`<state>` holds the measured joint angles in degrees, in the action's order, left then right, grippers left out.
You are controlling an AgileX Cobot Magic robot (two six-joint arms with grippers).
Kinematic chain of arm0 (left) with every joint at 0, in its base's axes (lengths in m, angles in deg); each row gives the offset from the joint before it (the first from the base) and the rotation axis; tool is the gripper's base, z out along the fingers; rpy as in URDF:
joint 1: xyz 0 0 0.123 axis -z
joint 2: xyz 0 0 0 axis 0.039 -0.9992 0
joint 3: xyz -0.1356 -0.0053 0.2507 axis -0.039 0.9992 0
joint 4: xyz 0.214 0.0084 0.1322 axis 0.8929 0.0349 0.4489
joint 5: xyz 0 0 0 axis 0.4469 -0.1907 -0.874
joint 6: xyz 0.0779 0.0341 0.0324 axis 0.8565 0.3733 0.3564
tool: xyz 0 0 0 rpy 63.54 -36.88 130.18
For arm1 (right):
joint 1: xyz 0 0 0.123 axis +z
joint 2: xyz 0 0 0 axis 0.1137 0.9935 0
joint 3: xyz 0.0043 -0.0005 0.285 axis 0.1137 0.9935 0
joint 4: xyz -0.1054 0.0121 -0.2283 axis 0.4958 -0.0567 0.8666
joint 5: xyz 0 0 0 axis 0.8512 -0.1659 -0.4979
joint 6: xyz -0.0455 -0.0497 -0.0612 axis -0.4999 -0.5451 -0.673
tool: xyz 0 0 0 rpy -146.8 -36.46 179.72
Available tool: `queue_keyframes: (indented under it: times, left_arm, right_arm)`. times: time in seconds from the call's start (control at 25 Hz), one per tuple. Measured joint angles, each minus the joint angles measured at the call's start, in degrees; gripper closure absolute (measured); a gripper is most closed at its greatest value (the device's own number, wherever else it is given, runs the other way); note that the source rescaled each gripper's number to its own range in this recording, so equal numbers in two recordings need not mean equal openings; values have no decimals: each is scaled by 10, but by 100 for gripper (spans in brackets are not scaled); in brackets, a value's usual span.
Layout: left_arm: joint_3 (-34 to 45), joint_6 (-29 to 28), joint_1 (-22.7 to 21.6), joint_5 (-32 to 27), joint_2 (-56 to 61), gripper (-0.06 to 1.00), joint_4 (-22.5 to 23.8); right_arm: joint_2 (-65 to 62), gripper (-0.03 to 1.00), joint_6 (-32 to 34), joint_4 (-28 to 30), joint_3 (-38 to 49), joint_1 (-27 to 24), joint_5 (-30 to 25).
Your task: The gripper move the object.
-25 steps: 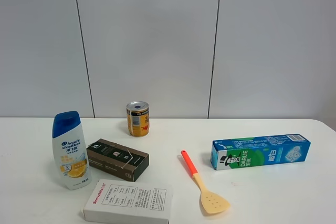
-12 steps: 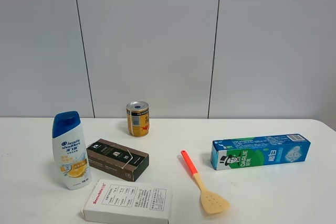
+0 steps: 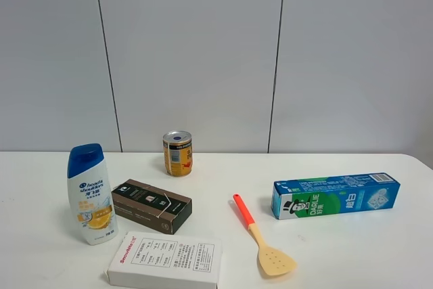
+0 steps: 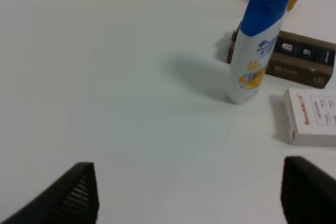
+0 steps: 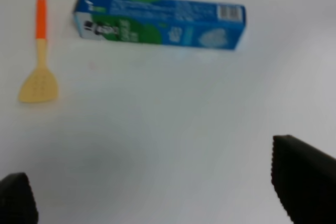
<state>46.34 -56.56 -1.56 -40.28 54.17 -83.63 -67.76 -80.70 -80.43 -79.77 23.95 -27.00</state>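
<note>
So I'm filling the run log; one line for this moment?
phase: pre-approach | left gripper: open, empty | right gripper: open, empty | white box: untouched

Right pincer (image 5: 157,192) spread wide above table, toothpaste box (image 5: 160,20) beside spatula (image 5: 39,66)

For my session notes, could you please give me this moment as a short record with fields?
target: white box flat at the table's front, untouched
neighbours: brown box behind it, shampoo bottle upright to its left
elsewhere: can, spatula, toothpaste box
left gripper: open, over bare table
right gripper: open, holding nothing
</note>
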Motion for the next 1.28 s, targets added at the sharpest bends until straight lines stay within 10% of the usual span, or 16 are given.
queue_keyframes:
  times: [0.68,1.28]
  left_arm:
    - [0,0,0,0,0,-6,0]
    - [0,0,0,0,0,-6,0]
  right_arm:
    - [-154,34,0,-95,76,-193,-2]
    - [-154,34,29,-88,94,-199,29]
